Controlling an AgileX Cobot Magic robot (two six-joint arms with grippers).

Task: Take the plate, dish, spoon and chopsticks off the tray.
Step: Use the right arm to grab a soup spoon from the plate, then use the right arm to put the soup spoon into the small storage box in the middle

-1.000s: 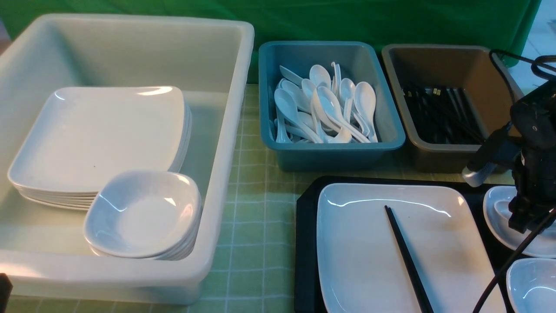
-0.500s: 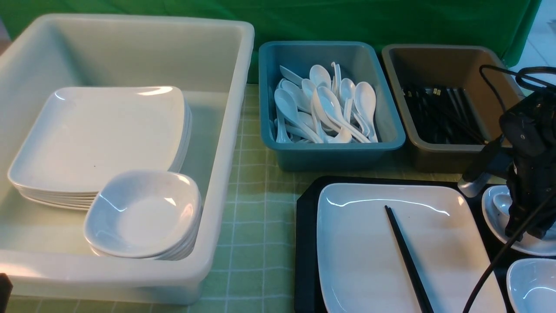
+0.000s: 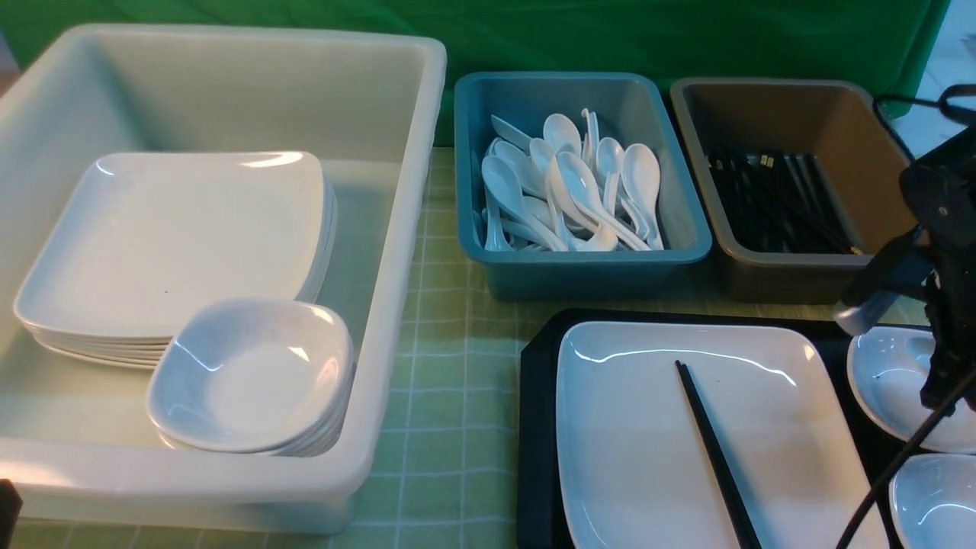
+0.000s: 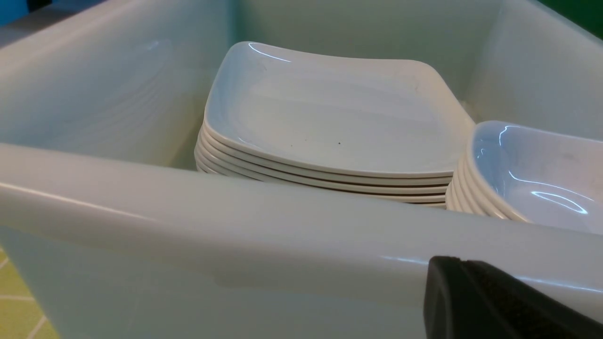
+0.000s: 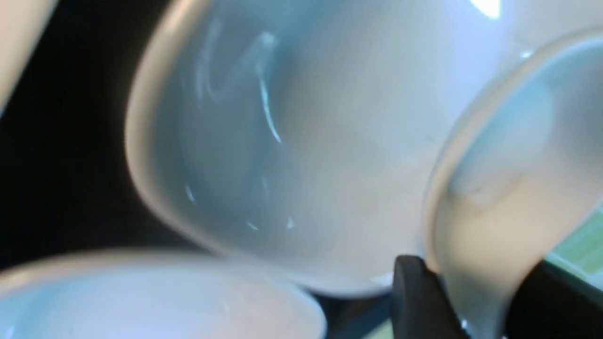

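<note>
The black tray [image 3: 537, 427] holds the large white plate [image 3: 648, 427] with the black chopsticks [image 3: 713, 450] lying across it. Two small deep white dishes [image 3: 888, 389] [image 3: 934, 503] sit at the tray's right end. My right gripper [image 5: 476, 287] is shut on the handle of the white spoon [image 5: 509, 141] and holds it just above the farther dish [image 5: 292, 132]. In the front view the right gripper [image 3: 942, 389] hangs over that dish and hides the spoon. My left gripper [image 4: 466, 282] is shut and empty, close against the outside of the white tub's wall [image 4: 235, 226].
The white tub [image 3: 404, 229] on the left holds a stack of plates [image 3: 175, 236] and a stack of small dishes [image 3: 252, 374]. A teal bin [image 3: 686, 252] holds several spoons. A brown bin [image 3: 732, 259] holds black chopsticks. Green checked cloth lies between them.
My right arm dipped left over the farther dish, then drew back right and up. The spoon that lay in that dish is now in the right gripper.
</note>
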